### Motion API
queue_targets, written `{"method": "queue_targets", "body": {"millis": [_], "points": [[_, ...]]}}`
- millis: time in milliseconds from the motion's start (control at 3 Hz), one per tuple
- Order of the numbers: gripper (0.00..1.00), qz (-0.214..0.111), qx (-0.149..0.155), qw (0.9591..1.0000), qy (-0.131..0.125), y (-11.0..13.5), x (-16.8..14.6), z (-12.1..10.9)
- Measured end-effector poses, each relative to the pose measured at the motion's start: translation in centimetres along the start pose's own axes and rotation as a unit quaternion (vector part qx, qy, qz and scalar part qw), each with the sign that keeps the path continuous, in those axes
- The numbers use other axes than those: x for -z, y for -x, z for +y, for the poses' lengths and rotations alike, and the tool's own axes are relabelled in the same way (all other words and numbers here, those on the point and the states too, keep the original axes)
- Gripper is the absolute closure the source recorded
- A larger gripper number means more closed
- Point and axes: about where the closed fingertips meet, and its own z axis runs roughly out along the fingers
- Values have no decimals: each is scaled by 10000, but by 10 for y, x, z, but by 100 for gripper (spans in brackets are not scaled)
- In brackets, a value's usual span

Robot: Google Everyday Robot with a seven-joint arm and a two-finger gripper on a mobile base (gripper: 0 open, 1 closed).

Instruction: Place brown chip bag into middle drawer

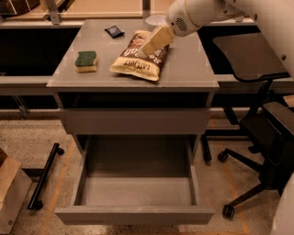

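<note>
The crinkly dark-brown chip bag with a yellow band and white lettering [137,65] lies flat on the smooth grey top of the metal cabinet [190,69], near its middle, its puffed foil creased and catching the light. The cream-coloured, blocky gripper [148,48] sits over the upper end of the bag, slanting down from the rounded white arm [197,13] that reaches in from the upper right. It covers part of the lettering; whether it touches the bag cannot be told, nor whether it is released or clenched.

The wide grey middle drawer [138,192] stands pulled out at the bottom of the cabinet, a shallow box with a flat matt floor, low side walls and a plain front without a handle. Above it the plain grey upper drawer front [135,120] is closed.

On the cabinet top, left of the bag and well apart from it, lies a rectangular sponge, green and rough on top, yellow below [86,61]. A small black packet [114,31] lies towards the back, and a round white bowl [155,20] sits at the back edge just beside the arm. A black wheeled office chair [271,128] stands to the right on the speckled floor
</note>
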Motion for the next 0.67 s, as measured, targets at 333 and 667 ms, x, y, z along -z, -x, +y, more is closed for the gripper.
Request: {"method": "queue_targets", "body": {"millis": [333, 667], "points": [[0, -5, -192, 9998, 65, -6, -23, 4], [0, -142, -441, 9989, 76, -17, -57, -1]]}}
